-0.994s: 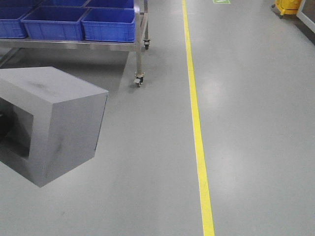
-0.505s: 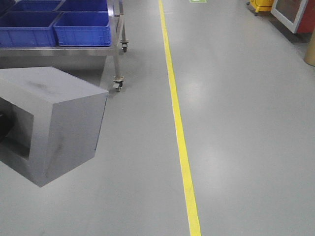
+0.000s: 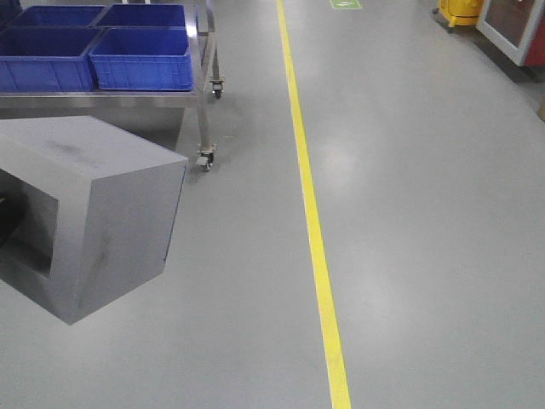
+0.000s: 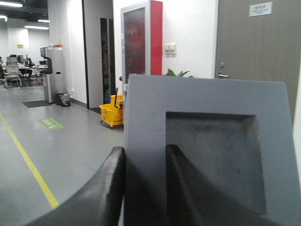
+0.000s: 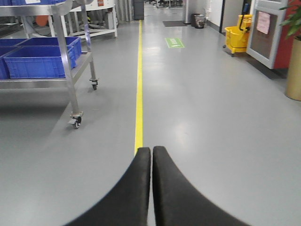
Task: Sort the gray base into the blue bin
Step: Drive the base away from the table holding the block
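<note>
Shifted down-frame since the earlier picture: the wheeled rack (image 3: 204, 94). Nearest, the left gripper (image 4: 145, 151) clamps one wall of the gray base (image 4: 207, 99) — one finger inside its recess. The right gripper (image 5: 151, 149) is clenched, empty. Beyond, the blue bin (image 3: 140, 58) occupies the rack's near right corner.

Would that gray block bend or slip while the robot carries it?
Probably stiff: the gray base shows flat faces and sharp edges. Its matte surface likely grips well. The left gripper pinches only one wall, so it might tilt if jolted.
</note>
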Robot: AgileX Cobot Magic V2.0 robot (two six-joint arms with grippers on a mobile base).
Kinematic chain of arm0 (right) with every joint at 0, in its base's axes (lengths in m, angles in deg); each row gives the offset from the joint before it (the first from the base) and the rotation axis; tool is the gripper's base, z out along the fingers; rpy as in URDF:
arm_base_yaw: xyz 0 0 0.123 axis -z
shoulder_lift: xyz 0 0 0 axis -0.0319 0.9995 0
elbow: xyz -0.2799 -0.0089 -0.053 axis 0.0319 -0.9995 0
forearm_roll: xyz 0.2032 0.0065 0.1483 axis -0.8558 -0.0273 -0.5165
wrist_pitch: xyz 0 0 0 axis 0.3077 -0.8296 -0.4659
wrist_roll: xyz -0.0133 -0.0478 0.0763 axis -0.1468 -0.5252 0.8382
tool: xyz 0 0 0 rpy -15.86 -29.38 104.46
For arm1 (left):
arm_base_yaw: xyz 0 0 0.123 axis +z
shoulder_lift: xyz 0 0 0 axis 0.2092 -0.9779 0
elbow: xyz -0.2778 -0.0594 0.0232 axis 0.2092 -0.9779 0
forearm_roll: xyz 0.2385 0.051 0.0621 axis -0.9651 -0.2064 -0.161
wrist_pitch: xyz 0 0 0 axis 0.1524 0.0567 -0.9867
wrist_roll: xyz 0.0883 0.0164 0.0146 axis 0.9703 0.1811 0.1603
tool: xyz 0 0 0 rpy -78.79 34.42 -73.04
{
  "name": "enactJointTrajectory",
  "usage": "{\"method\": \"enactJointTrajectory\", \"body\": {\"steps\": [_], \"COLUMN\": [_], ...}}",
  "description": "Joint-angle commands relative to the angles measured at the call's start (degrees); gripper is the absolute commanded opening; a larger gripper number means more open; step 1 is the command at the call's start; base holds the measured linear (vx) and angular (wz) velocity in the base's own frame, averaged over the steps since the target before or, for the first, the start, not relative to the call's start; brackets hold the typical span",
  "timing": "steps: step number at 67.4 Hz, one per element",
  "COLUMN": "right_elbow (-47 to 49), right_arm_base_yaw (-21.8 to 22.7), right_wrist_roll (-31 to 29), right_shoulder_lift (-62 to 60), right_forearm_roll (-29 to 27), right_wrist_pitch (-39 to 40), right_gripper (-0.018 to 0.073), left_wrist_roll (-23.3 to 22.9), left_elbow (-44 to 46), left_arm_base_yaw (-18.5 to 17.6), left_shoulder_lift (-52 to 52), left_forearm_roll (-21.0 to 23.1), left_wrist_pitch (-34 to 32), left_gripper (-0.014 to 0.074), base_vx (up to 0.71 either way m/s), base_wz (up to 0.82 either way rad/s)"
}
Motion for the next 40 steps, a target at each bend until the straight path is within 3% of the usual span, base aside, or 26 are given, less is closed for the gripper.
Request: {"method": "enactJointTrajectory", "body": {"steps": [1,40], "right_elbow": [-0.1,-0.1], "right_arm_base_yaw": [0.1,0.1], "right_wrist_roll": [-0.6,-0.6], "right_shoulder_lift": [1.0,1.0], "right_forearm_roll": [0.4,0.4], "right_wrist_pitch": [4.1,4.1], "right_gripper": [-0.0005,-0.0005], "left_wrist_roll": [-0.3,-0.3], "left_elbow": [1.9,1.9], "left_arm_base_yaw": [-0.2,-0.2], "left_shoulder_lift": [-0.3,-0.3], "left_forearm_roll": [0.4,0.4], "left_wrist_pitch": [-5.6,-5.6], "left_gripper": [-0.0007,-0.0007], "base_vx": [0.31,0.35], "base_wz": [0.18,0.16]}}
